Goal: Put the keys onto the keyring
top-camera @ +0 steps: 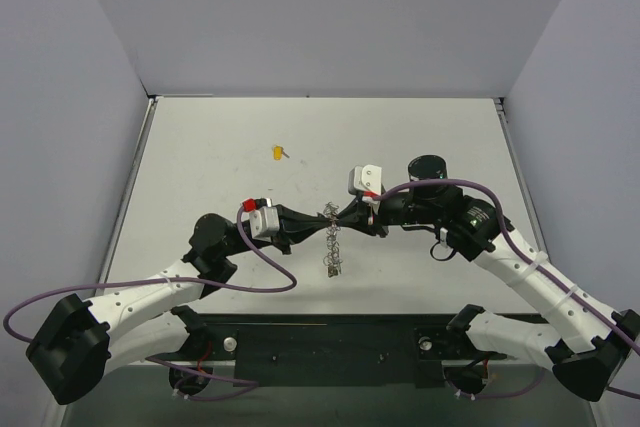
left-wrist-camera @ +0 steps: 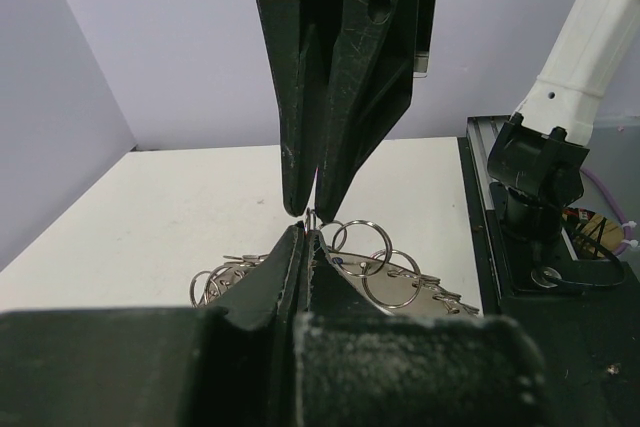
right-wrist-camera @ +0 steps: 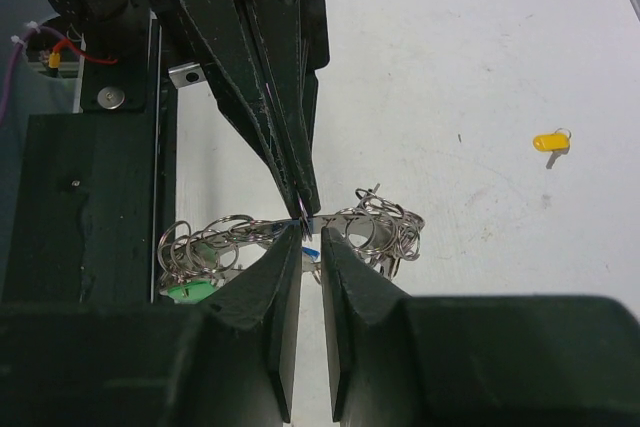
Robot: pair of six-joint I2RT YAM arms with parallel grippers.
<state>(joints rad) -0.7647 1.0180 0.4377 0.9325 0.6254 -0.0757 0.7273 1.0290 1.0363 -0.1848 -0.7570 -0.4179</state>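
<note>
Left gripper [left-wrist-camera: 305, 237] clamped on keyring [right-wrist-camera: 385, 227] | right gripper [right-wrist-camera: 310, 235] tip-to-tip with it (cannot tell its grip) | yellow key [right-wrist-camera: 550, 141] well apart.

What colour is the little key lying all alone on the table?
Yellow. The lone key shows best in the right wrist view.

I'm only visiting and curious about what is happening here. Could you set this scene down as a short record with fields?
left gripper: shut on one ring of the keyring
right gripper: tips almost together at that same spot, a blue bit between them; grip unclear
keyring: tangle of silvery rings, hanging above the table
green key: head showing among the rings
yellow key: alone on the table, farther back
</note>
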